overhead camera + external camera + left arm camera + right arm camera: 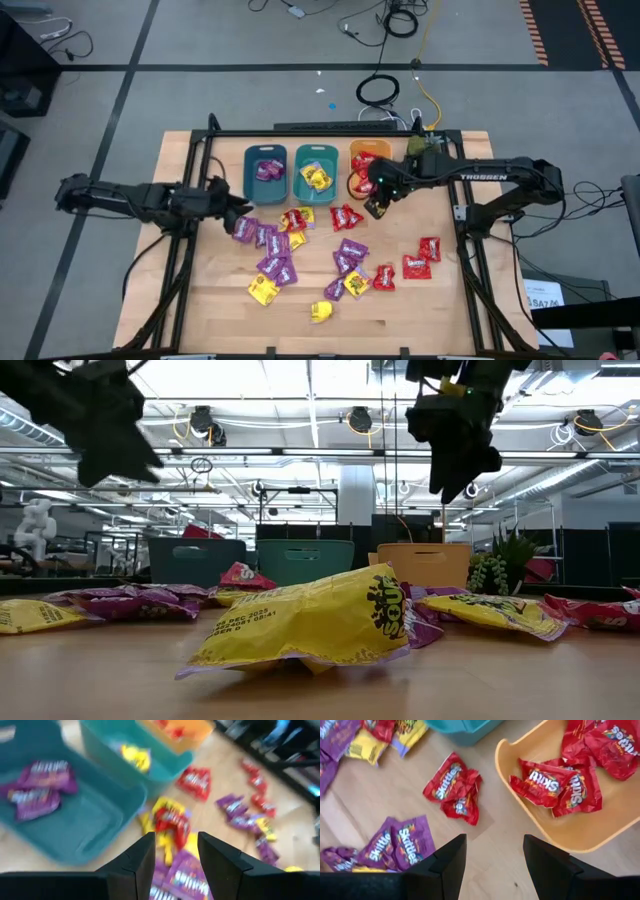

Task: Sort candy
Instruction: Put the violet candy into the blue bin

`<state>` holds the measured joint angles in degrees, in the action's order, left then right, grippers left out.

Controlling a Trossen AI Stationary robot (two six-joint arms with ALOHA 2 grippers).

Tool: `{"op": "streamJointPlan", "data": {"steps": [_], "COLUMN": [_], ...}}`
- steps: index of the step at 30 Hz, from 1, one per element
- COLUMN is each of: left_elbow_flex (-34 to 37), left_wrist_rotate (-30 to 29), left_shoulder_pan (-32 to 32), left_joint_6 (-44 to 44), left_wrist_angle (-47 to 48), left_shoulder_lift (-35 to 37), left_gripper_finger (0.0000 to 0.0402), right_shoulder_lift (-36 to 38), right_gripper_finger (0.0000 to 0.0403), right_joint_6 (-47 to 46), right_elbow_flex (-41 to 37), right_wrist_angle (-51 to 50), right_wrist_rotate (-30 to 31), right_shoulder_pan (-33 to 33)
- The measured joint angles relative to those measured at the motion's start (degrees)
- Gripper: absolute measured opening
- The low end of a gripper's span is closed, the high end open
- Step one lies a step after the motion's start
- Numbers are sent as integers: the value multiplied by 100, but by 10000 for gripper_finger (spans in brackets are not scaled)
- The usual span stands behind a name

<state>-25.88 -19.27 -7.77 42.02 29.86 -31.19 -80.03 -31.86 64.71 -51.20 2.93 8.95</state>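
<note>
Candy packets lie scattered mid-table, some already in bins at 12 o'clock. Left gripper, empty and open, should descend squarely over one purple packet. Right gripper, open too, hovers beside the orange bin.

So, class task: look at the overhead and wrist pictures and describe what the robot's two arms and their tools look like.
Both arms are dark, nearly black, built of jointed tubular links. The right arm carries white TROSSEN lettering along its forearm link and a small green light near its wrist. The left arm shows no readable marking. The left tool and the right tool each end in two flat, angular, matte black fingers.
</note>
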Motion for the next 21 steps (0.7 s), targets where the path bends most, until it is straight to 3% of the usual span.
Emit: {"op": "streamJointPlan", "data": {"steps": [5, 9, 15, 21], "left_elbow_flex": [-3, -3, 0, 0], "left_wrist_rotate": [-13, 509, 715, 685], "left_shoulder_pan": [-260, -286, -282, -275], "left_joint_6": [1575, 2794, 2963, 2967], "left_wrist_angle": [776, 1463, 1525, 1368], "left_shoulder_lift": [-674, -1221, -1862, -2342], "left_gripper_finger": [157, 156, 156, 157], "right_shoulder_lift": [0, 0, 0, 0], "right_gripper_finger": [187, 187, 187, 187], "right_joint_6": [100, 238, 302, 304], "right_elbow_flex": [0, 0, 0, 2], "right_wrist_angle": [-58, -55, -35, 15], "right_wrist_rotate": [232, 486, 926, 956], "right_shoulder_pan": [-272, -433, -494, -494]}}
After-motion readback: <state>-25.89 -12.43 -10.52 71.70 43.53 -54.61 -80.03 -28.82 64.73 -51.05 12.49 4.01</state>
